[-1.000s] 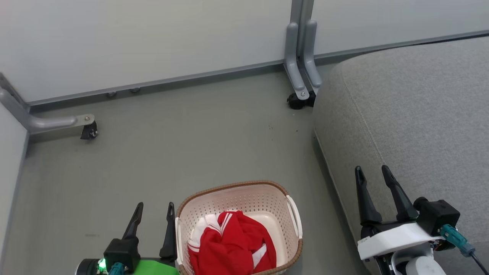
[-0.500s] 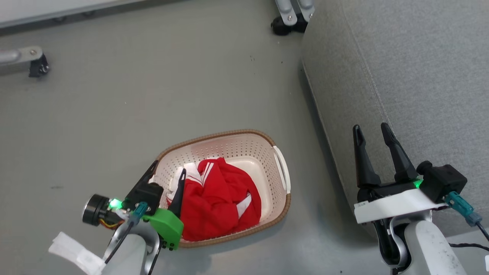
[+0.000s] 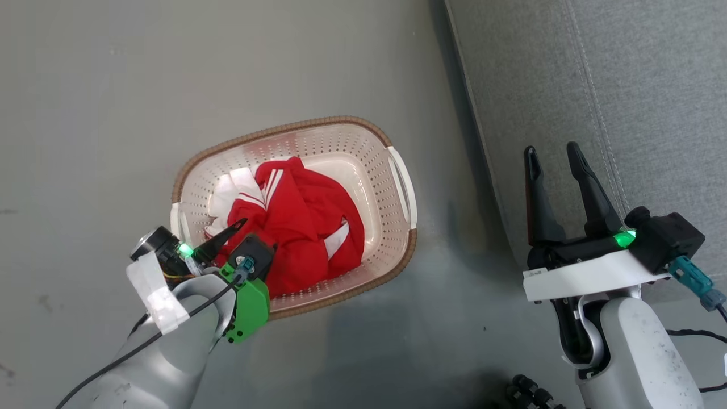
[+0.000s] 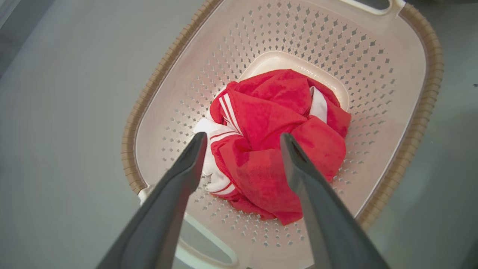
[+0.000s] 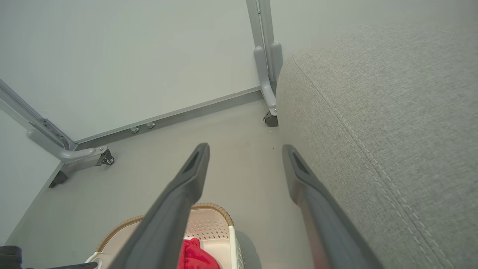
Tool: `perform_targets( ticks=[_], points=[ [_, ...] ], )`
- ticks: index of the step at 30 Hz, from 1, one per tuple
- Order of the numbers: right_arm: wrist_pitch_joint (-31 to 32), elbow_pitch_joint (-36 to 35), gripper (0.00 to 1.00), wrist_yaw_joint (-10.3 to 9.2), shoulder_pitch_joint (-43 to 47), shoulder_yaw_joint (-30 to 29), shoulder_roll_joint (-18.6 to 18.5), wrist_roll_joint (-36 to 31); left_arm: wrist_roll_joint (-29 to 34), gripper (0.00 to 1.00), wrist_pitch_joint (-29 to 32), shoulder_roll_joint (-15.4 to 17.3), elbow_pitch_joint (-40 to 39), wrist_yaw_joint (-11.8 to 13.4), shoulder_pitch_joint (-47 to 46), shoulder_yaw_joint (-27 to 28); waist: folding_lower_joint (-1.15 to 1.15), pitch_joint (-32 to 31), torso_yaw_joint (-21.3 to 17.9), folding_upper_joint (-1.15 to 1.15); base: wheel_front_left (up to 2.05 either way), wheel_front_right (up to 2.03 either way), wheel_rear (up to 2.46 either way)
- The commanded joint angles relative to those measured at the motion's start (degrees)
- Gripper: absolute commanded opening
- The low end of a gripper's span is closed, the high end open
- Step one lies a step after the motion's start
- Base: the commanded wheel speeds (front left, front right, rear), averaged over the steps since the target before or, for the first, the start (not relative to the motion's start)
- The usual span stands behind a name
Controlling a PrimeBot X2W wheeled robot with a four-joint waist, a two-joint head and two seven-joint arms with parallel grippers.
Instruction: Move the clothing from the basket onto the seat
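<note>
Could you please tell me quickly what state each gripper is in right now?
Left gripper: open, jaws over the clothing, holding nothing.
Right gripper: open, empty.

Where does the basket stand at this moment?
In the head view the basket stands on the floor, left of the seat and apart from it. The open left gripper hovers over the clothing inside it.

The floor is a plain grey surface with a few small dark specks. In the right wrist view, pale partition panels stand on a grey base rail. A grey upright post ends in a foot with a black caster. A second, angled foot carries another caster. Two small studs sit below the rail.
</note>
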Motion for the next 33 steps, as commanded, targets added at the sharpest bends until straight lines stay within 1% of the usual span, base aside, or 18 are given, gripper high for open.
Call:
perform_targets(
  ticks=[1,6,12,16,18,22,24,26,29,33],
  points=[
    [-0.2,-0.4,1.00,0.00,-1.3,0.3,0.0,0.8,-0.5,1.00,0.0,0.3,2.2,-0.1,-2.4,-2.4,-0.01,5.5,-2.0,0.00,0.00,0.00,0.00],
    [-0.2,-0.5,1.00,0.00,-2.2,1.4,0.0,1.3,-1.3,1.00,0.0,0.6,8.2,-0.1,-7.8,-14.7,-0.01,8.2,-2.6,0.00,0.00,0.00,0.00],
    [-0.2,-0.5,1.00,0.00,-3.1,3.1,0.0,2.4,-0.9,1.00,0.0,2.0,10.8,-0.1,-13.1,-28.2,-0.01,10.9,-3.4,0.00,0.00,0.00,0.00],
    [-0.2,-0.6,1.00,0.00,-3.2,4.1,0.0,3.2,-2.4,1.00,0.8,2.6,11.8,-0.1,-15.4,-35.5,-0.01,12.3,-4.3,0.00,0.00,0.00,0.00],
    [-0.2,-0.6,1.00,0.00,-3.3,4.5,0.0,3.6,-3.4,1.00,1.3,2.8,12.1,-0.1,-16.2,-37.6,-0.01,13.0,-4.9,0.00,0.00,0.00,0.00],
    [-0.2,-0.8,1.00,0.00,-4.0,4.8,0.0,4.4,-4.8,1.00,2.5,3.4,12.3,-0.1,-17.6,-39.7,-0.01,14.6,-6.0,0.00,0.00,0.00,0.00],
    [-0.2,-0.9,1.00,0.00,-4.2,5.2,0.0,4.9,-3.5,1.00,3.6,3.8,12.3,-0.1,-18.2,-40.1,-0.01,15.7,-6.7,0.00,0.00,0.00,0.00],
    [-0.2,-1.0,1.00,0.00,-4.4,5.6,0.0,5.2,-0.7,1.00,4.3,4.0,12.4,-0.1,-17.5,-40.1,-0.01,16.4,-7.3,0.00,0.00,0.00,0.00],
    [-0.2,-1.2,1.00,0.00,-4.7,6.1,0.0,5.9,2.5,1.00,6.3,5.2,12.4,-0.1,-16.8,-40.1,-0.01,17.5,-8.1,0.00,0.00,0.00,0.00],
    [-0.2,-1.3,1.00,0.00,-5.3,6.9,0.0,6.5,3.0,1.00,8.8,5.8,12.4,-0.1,-16.9,-40.1,-0.01,18.7,-9.0,0.00,0.00,0.00,0.00]
  ],
)
